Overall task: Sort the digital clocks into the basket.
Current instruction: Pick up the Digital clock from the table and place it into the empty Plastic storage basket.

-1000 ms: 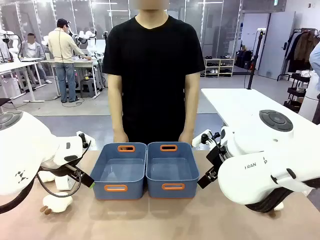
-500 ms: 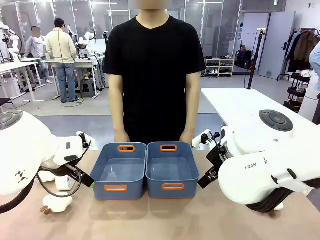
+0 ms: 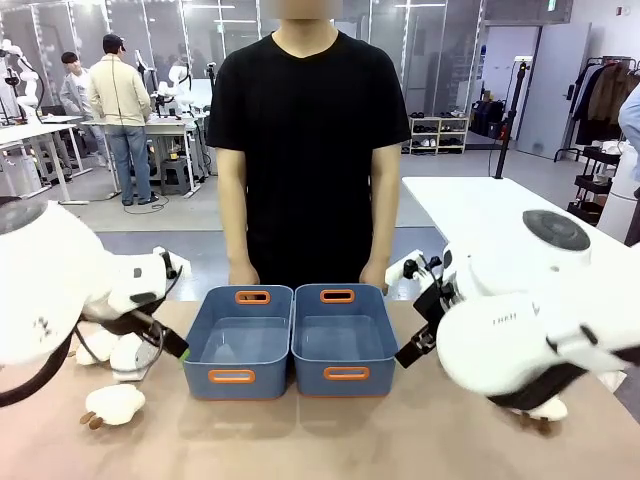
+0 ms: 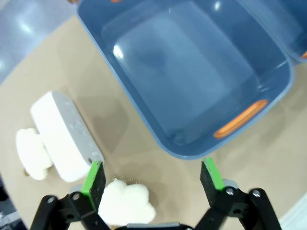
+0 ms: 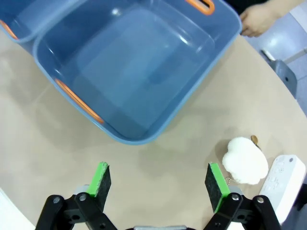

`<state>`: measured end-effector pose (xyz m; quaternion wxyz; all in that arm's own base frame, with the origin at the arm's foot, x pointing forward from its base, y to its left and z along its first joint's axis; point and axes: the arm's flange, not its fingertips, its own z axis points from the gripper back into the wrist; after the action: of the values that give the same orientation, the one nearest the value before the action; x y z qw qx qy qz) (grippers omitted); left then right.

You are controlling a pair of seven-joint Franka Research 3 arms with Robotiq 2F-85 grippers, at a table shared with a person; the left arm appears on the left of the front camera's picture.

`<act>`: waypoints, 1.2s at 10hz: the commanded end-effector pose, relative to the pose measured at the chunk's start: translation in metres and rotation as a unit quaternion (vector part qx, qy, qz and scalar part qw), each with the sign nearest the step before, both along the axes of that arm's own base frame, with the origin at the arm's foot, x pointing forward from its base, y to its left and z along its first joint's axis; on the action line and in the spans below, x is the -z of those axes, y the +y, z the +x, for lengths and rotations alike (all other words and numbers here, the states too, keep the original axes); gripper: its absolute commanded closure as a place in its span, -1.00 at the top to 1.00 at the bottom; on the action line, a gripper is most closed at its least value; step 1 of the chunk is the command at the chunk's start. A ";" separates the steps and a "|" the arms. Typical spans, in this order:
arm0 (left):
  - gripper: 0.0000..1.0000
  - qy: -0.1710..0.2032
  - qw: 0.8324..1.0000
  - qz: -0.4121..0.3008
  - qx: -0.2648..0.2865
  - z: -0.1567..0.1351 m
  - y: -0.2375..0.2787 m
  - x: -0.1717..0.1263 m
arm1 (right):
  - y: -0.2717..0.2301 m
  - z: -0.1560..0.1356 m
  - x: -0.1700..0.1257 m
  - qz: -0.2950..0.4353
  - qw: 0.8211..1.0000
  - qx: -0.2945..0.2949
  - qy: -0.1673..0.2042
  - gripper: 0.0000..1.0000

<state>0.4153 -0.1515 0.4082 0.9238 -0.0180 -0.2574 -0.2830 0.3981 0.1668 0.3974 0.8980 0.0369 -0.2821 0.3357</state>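
Observation:
Two blue-grey bins with orange handles stand side by side mid-table, the left basket (image 3: 240,345) and the right basket (image 3: 345,345); both hold nothing. One white digital clock (image 4: 63,139) lies on the table left of the left bin, also seen at table level as a white block (image 3: 130,356). The other digital clock (image 5: 284,184) lies right of the right bin. My left gripper (image 4: 152,178) hovers open over the table just left of the left bin. Over the table beside the right bin, my right gripper (image 5: 158,182) is also open, with nothing between its fingers.
White fluffy clouds lie by each clock: one cloud (image 3: 113,403) at front left, another (image 4: 31,153) behind the left clock, a third (image 5: 245,160) near the right clock. The person stands behind the bins, one hand (image 5: 258,19) at the table's far edge.
Both arms have shifted a little, the left one moving upward. The bins, clocks and clouds have stayed put.

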 end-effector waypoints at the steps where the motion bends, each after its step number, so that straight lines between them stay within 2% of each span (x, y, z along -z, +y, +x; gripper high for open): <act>1: 1.00 0.060 0.997 -0.047 -0.002 0.008 0.020 -0.055 | -0.022 0.015 -0.050 0.070 0.996 -0.035 0.041 1.00; 3: 1.00 0.116 0.981 -0.155 0.019 0.004 0.058 -0.088 | -0.047 0.017 -0.081 0.175 0.977 -0.067 0.096 1.00; 4: 1.00 0.153 0.957 -0.245 0.040 0.001 0.086 -0.100 | -0.074 0.016 -0.091 0.270 0.948 -0.088 0.145 1.00; 5: 1.00 0.179 0.920 -0.345 0.049 -0.006 0.124 -0.106 | -0.110 0.013 -0.092 0.357 0.912 -0.093 0.180 1.00; 6: 1.00 0.189 0.878 -0.436 0.062 -0.026 0.176 -0.105 | -0.157 0.003 -0.082 0.437 0.874 -0.078 0.200 1.00; 7: 1.00 0.183 0.847 -0.498 0.046 -0.048 0.223 -0.099 | -0.198 -0.012 -0.068 0.487 0.847 -0.053 0.207 1.00; 8: 1.00 0.164 0.823 -0.543 0.031 -0.071 0.262 -0.090 | -0.236 -0.028 -0.054 0.517 0.831 -0.027 0.205 1.00; 10: 1.00 0.130 0.803 -0.581 0.001 -0.111 0.324 -0.075 | -0.301 -0.068 -0.042 0.549 0.816 0.032 0.180 1.00; 11: 1.00 0.111 0.804 -0.583 -0.031 -0.123 0.345 -0.069 | -0.322 -0.082 -0.037 0.547 0.818 0.063 0.167 1.00; 12: 1.00 0.101 0.802 -0.587 -0.047 -0.127 0.358 -0.065 | -0.330 -0.090 -0.036 0.545 0.821 0.070 0.156 1.00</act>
<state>0.2737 0.2134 0.4715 0.7687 -0.5805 -0.2665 -0.0328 0.3092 -0.1765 0.4274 0.7755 0.5708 -0.2667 0.0409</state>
